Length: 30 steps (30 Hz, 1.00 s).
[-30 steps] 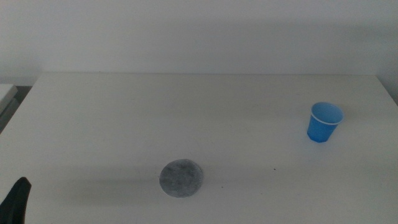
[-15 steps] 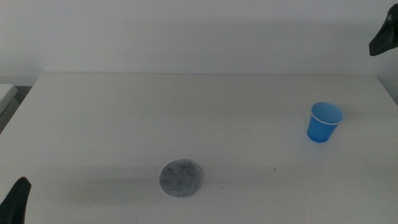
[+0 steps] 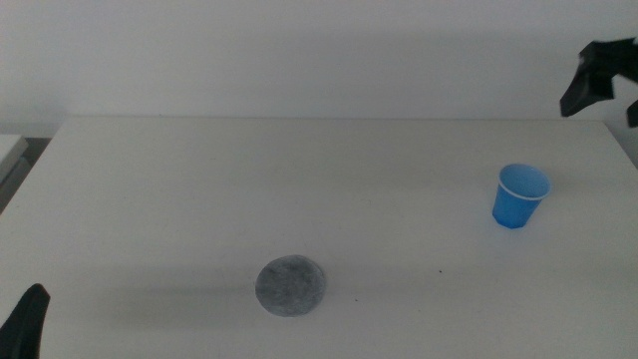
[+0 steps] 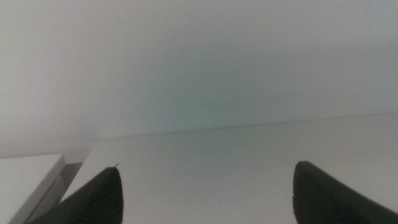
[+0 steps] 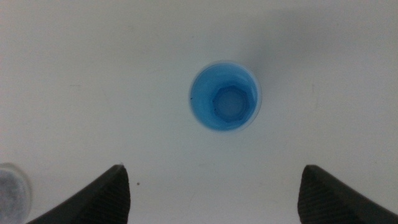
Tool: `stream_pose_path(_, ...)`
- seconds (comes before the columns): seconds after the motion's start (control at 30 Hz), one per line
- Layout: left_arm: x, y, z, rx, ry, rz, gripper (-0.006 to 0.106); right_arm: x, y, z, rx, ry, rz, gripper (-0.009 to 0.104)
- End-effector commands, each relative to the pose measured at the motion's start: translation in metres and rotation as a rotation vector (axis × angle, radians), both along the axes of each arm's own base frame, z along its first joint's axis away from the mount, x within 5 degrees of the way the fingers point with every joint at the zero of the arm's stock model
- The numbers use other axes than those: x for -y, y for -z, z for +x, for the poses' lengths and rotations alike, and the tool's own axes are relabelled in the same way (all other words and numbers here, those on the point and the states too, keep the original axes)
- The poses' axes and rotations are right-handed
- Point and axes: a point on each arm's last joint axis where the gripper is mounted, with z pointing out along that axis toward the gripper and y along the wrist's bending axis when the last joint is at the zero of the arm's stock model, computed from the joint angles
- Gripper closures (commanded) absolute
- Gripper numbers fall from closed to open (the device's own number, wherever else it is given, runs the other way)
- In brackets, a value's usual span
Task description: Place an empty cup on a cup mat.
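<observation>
The right gripper [image 3: 606, 88] has moved further in over the counter's [image 3: 199, 179] far right, jaws wide, high above the upright cup [image 3: 519, 195]. The cup mat [image 3: 290, 286] lies well apart. The left gripper [image 4: 205, 193], jaws wide, waits.

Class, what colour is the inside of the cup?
Blue, like its outside; the cup shows it best in the right wrist view.

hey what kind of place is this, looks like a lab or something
Probably a lab or test bench, not a home. A bare white table against a blank wall holds only a blue cup and a grey cup mat, with the right gripper above the cup, jaws open, and the left gripper waiting at the near edge.
</observation>
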Motion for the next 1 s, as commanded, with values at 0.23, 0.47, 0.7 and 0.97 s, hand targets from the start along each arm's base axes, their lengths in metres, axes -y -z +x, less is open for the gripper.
stream_pose_path(0.23,0.000,-0.001,0.000,0.009,0.002,-0.006,0.007,0.003,0.059,0.042,-0.104,0.012,-0.020,0.002)
stream_pose_path(0.47,0.000,-0.001,0.000,0.009,0.002,-0.006,0.007,0.004,0.098,0.062,-0.160,0.032,-0.027,0.002)
stream_pose_path(0.7,0.000,-0.001,0.000,0.009,0.002,-0.006,0.007,0.008,0.127,0.074,-0.205,0.063,-0.053,0.002)
stream_pose_path(0.97,0.000,-0.001,0.000,0.009,0.002,-0.006,0.007,0.008,0.150,0.087,-0.180,0.075,-0.055,0.002)
